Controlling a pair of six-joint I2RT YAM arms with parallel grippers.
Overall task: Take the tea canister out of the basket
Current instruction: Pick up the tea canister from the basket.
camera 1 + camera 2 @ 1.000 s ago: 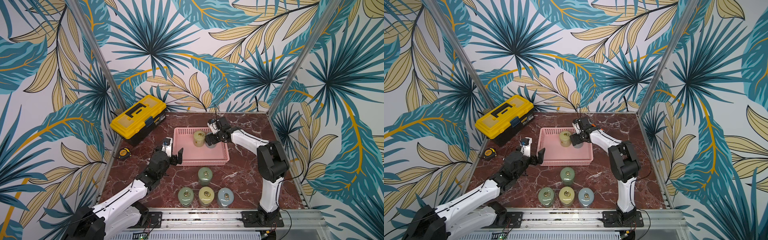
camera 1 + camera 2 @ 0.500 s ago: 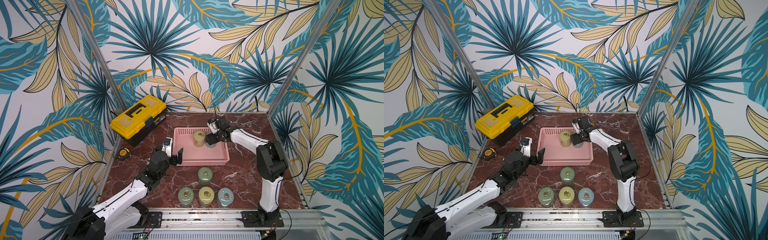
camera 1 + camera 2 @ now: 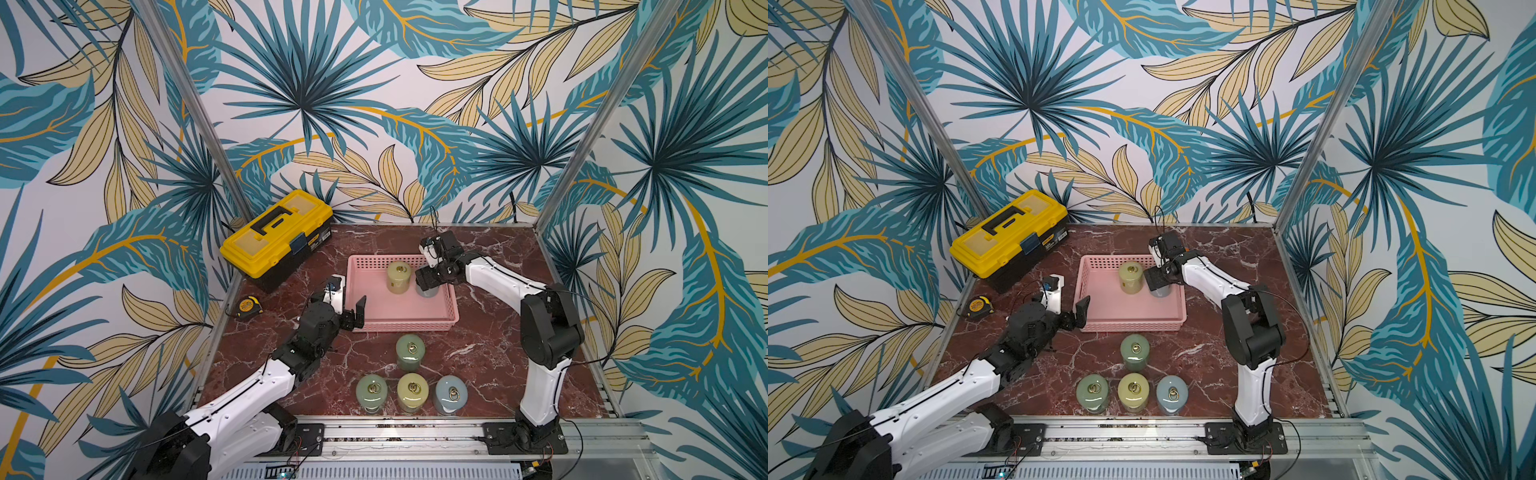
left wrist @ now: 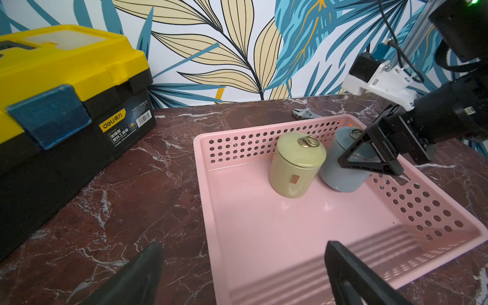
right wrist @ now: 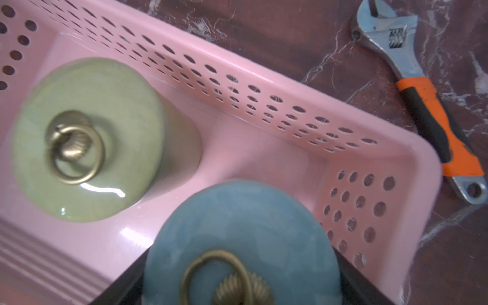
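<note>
Pink basket (image 3: 409, 326) with the blue-grey tea canister (image 5: 237, 219) inside
It is stood in a far corner and clamped by the right tool (image 3: 428, 282); the left tool (image 3: 349, 301) is seen with jaws apart beside the basket.

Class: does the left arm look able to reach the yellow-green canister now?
Probably yes: the open left gripper faces the yellow-green canister across bare basket floor; only its low rim intervenes.

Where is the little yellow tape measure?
In both top views the tape measure lies near the left edge of the table, just in front of the toolbox.
</note>
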